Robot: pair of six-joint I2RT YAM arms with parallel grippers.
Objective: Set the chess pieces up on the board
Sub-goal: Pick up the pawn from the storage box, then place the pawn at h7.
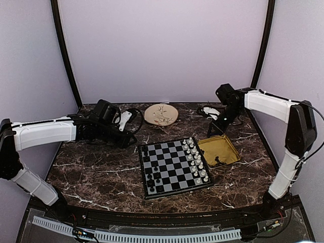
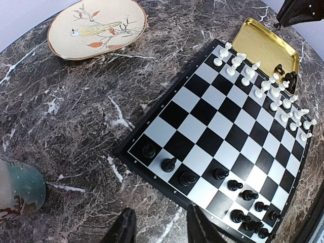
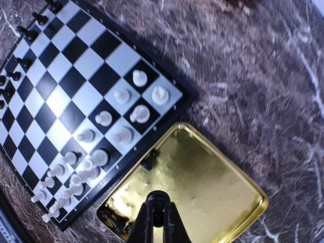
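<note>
1. right gripper [image 3: 158,207]: jaws clamped on one black chess piece [image 3: 158,196], over the yellow tray [image 3: 202,187].
2. left gripper [image 2: 161,225]: jaws apart, nothing between them, over the worktop [image 2: 76,126] off the board's edge.
3. board [image 1: 174,163]: flat on the worktop, centre, its right side just beside the tray.
4. black chess pieces [image 2: 188,178]: in a ragged line along the board's left edge (a few others lie in the tray).
5. white pieces [image 2: 273,92]: two rows on the tray side.
6. plate [image 1: 161,114]: beyond the board.

Black chess pieces [image 2: 188,178] upright along one edge of checkered board [image 2: 202,116]
</note>
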